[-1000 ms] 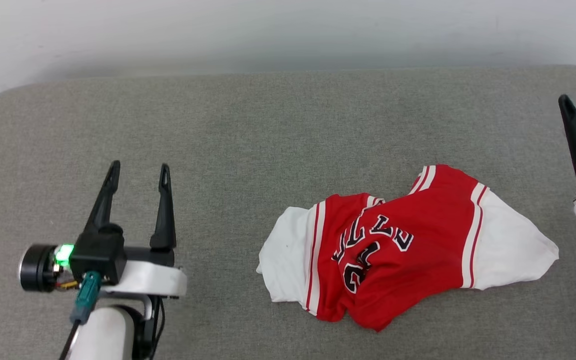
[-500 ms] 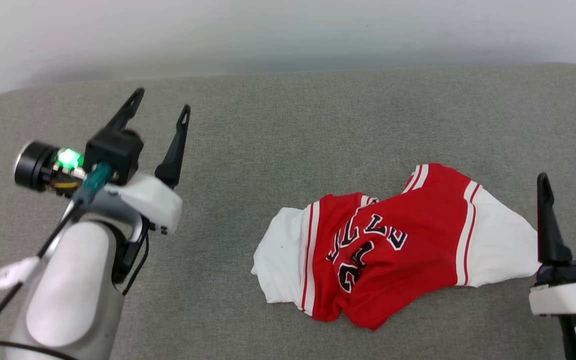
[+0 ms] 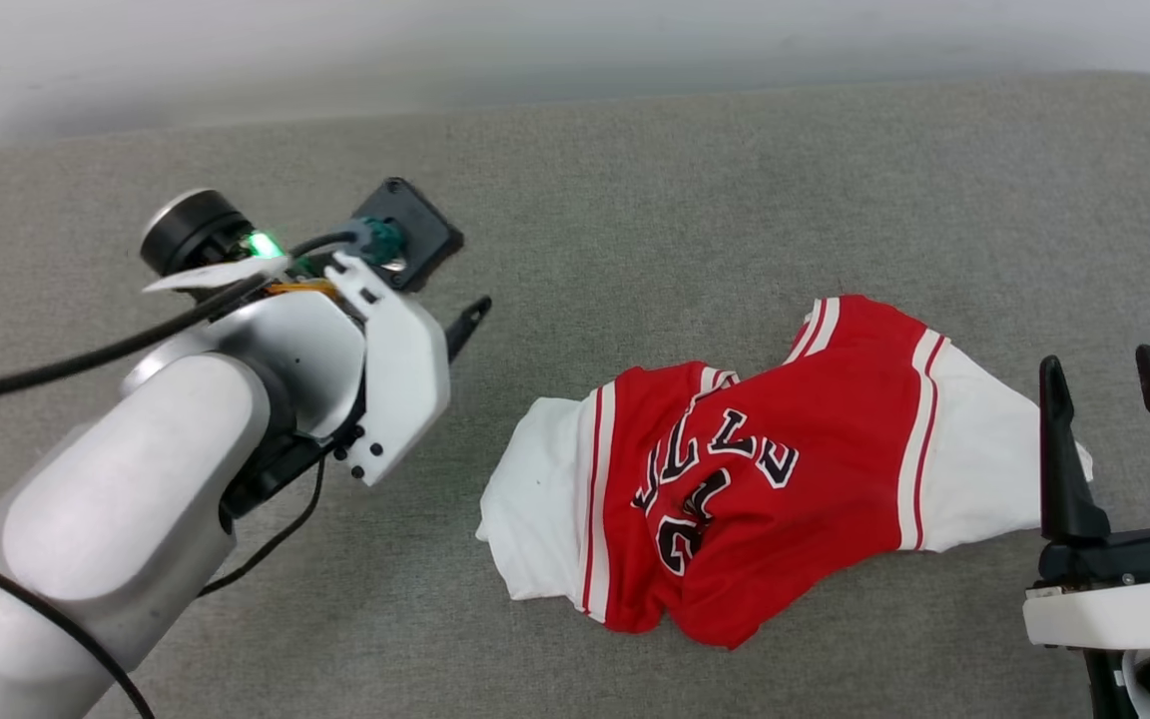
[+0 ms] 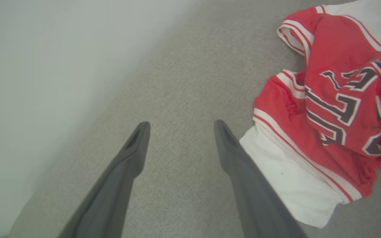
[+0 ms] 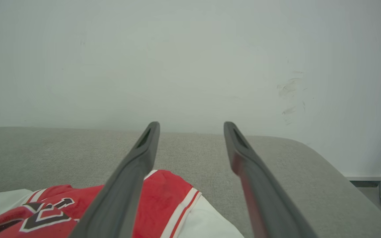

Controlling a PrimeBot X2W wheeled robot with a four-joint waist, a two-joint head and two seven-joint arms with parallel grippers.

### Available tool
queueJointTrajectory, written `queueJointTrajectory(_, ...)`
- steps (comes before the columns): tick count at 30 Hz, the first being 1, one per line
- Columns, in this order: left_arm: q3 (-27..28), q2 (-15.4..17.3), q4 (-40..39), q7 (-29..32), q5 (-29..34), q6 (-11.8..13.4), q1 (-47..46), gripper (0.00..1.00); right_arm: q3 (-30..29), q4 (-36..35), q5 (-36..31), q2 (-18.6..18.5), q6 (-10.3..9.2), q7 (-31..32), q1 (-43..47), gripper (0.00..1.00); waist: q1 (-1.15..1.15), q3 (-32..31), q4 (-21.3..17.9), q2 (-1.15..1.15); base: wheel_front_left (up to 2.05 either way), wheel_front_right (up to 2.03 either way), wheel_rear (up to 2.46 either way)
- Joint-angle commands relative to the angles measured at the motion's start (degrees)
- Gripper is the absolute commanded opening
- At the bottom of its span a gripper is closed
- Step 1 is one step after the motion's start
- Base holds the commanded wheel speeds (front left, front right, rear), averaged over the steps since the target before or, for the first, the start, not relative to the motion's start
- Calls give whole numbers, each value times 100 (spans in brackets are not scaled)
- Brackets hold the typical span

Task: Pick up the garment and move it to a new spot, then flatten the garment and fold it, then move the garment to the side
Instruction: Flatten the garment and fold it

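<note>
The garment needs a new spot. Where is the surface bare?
Widest free patch: the grey surface between the garment and the wall. Crowded at both its ends, where the left tool and the right tool stand close.

The garment (image 3: 815, 449) is red with white sleeves, red-and-white striped trim and black lettering outlined in white. The cushion (image 3: 635, 200) under it is plain woven grey, the wall (image 3: 535, 40) beyond it off-white. The left gripper (image 4: 181, 125) and right gripper (image 3: 1099, 361) flanking it have dark grey fingers.
</note>
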Motion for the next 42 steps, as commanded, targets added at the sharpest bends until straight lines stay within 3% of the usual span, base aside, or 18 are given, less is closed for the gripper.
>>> queueJointTrajectory(1, -287, 86, -48, 197, -185, 2, -199, 100, 38, -28, -45, 55, -2, -10, -84, 100, 0, 81, -58, 0, 0, 0, 0)
queueJointTrajectory(6, -1360, 346, -122, 959, -951, 2, -779, 100, 133, -27, -56, 93, -2, -10, -201, 100, 0, 252, -161, 0, 0, 0, 0)
queueJointTrajectory(13, -2682, 416, 46, 1317, -1445, 2, -1486, 100, 274, 11, -19, 124, -2, -10, -480, 100, 0, 592, -345, 0, 0, 0, 0)
queueJointTrajectory(19, -3025, 274, 418, 1414, -1607, 2, -1568, 100, 398, 59, -18, 197, -2, -10, -726, 100, 0, 897, -493, 0, 0, 0, 0)
queueJointTrajectory(26, -3130, 200, 355, 2118, -1449, -6, -956, 100, 458, 105, -53, 278, -2, -10, -938, 100, 0, 1061, -587, 0, 0, 0, 0)
queueJointTrajectory(27, -3137, 192, 348, 2125, -1448, -7, -929, 93, 462, 113, -59, 291, -2, -10, -950, 100, 0, 1050, -580, 0, 0, 0, 0)
queueJointTrajectory(28, -3135, 179, 353, 2053, -1431, -10, -944, 28, 453, 128, -64, 295, -2, -10, -948, 100, 0, 1028, -561, 0, 0, 0, 0)
queueJointTrajectory(29, -3126, 167, 372, 1998, -1431, -10, -965, 0, 446, 148, -65, 295, -3, -10, -944, 100, 0, 999, -540, 0, 0, 0, 0)
queueJointTrajectory(35, -3042, 300, 574, 1215, -1614, 3, -1398, 0, 345, 197, -73, 302, -2, -10, -799, 100, 0, 713, -326, 0, 0, 0, 0)
queueJointTrajectory(42, -2923, 837, 772, 412, -1753, 3, -1647, 0, 178, 156, -84, 329, -2, -11, -595, 100, 0, 442, -80, 0, 0, 0, 0)
